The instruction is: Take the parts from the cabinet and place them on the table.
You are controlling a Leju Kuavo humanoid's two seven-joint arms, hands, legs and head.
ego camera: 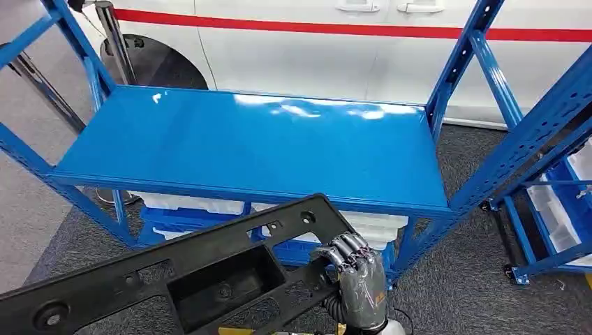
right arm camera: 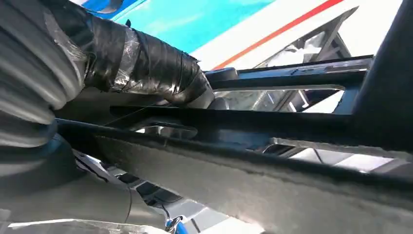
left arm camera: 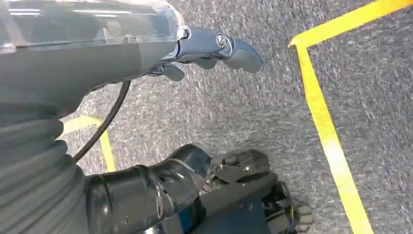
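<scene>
The head view looks forward and down onto the blue shelf (ego camera: 251, 143). The left wrist view faces the floor (left arm camera: 234, 117). The right wrist view sits tight against the black part (right arm camera: 253, 161), shared with the head view at 6 o'clock.

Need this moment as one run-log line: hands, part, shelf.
right hand: grips black plastic part | left hand: holds nothing, hanging over floor | part: in front of blue shelf, not set down

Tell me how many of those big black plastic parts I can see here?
1. The black part is held by the right hand in front of the blue shelf, fingers curled over its edge. More may sit hidden lower down.
</scene>
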